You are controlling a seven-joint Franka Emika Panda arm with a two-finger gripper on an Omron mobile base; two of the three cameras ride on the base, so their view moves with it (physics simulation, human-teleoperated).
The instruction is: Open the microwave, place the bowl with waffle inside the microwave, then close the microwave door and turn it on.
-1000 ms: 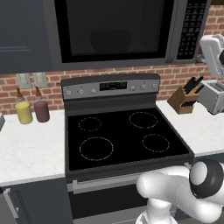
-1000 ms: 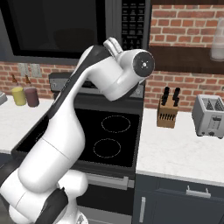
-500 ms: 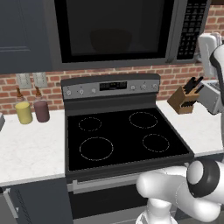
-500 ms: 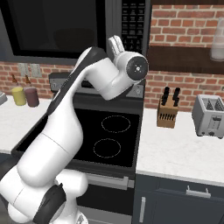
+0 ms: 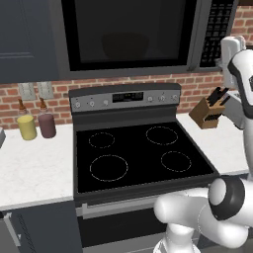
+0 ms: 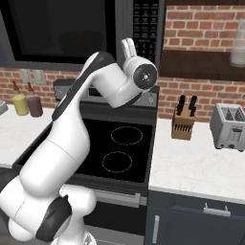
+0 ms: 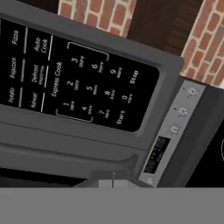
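The microwave (image 7: 52,131) appears rolled at a steep angle, its dark grey casing crossing the frame from upper left to lower right. Its black keypad strip (image 7: 74,78) sits centrally, close to the camera. Legible labels: Pizza, Popcorn, Potato, Auto Cook, Defrost, Reheat, Express Cook, digits 0 to 9, Stop and Start. A thin outline frames the number block. Beyond the casing, red brick wall (image 7: 103,15) shows at the top and upper right, with a dark brown panel (image 7: 164,24) between the two brick areas. At right, the stove's grey control panel (image 7: 175,127) carries four round knobs and a small dark display with faint lettering, unreadable.
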